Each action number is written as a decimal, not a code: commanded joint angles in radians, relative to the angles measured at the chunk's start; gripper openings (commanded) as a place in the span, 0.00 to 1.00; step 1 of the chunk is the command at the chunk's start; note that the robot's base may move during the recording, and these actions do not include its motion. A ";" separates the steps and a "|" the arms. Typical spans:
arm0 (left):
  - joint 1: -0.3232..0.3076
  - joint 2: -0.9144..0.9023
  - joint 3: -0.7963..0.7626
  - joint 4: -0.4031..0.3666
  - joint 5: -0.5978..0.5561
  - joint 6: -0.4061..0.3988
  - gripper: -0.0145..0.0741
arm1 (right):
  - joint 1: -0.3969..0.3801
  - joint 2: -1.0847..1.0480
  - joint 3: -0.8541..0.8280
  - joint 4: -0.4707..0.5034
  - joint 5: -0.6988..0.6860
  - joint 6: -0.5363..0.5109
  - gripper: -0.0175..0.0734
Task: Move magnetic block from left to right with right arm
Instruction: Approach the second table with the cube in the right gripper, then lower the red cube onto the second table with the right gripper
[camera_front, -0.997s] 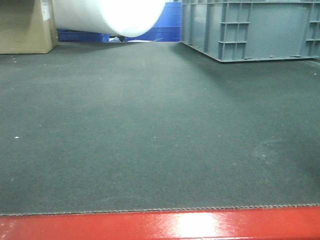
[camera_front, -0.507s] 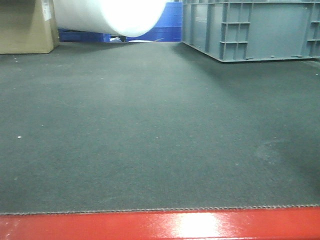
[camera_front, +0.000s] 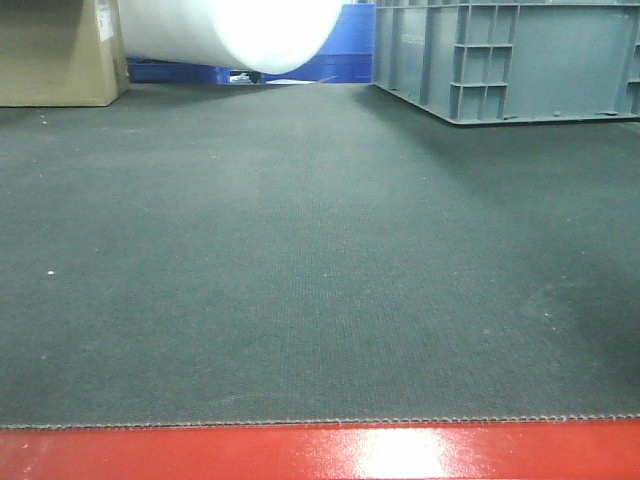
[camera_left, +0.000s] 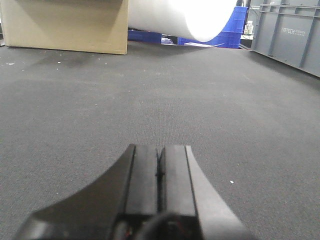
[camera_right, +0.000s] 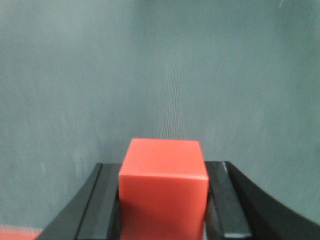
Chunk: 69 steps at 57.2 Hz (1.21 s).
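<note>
The magnetic block (camera_right: 164, 185), a plain bright red cube, fills the lower middle of the right wrist view. My right gripper (camera_right: 164, 167) is shut on it, with a black finger pressed against each side, and holds it above the grey-green mat. My left gripper (camera_left: 159, 148) is shut with nothing between its pads and is held well above the dark mat. Neither gripper nor the block shows in the front view.
A dark mat (camera_front: 300, 250) covers the table, with a red strip (camera_front: 320, 455) along its near edge. At the back stand a cardboard box (camera_front: 55, 55) on the left, a white roll (camera_front: 250, 30), blue crates (camera_front: 345, 50) and a grey crate (camera_front: 520, 60) on the right.
In the front view the box, roll and crate have drifted slightly to the right. A faint shadow at the mat's right side has shifted. No gripper appears in any front frame.
</note>
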 joint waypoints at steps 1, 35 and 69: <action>-0.006 -0.007 0.009 -0.003 -0.084 -0.007 0.02 | -0.003 0.064 -0.039 0.006 -0.053 -0.010 0.56; -0.006 -0.007 0.009 -0.003 -0.084 -0.007 0.02 | -0.003 0.205 -0.039 0.080 -0.034 -0.010 0.56; -0.006 -0.007 0.009 -0.003 -0.084 -0.007 0.02 | 0.188 0.413 -0.162 0.054 0.079 0.180 0.56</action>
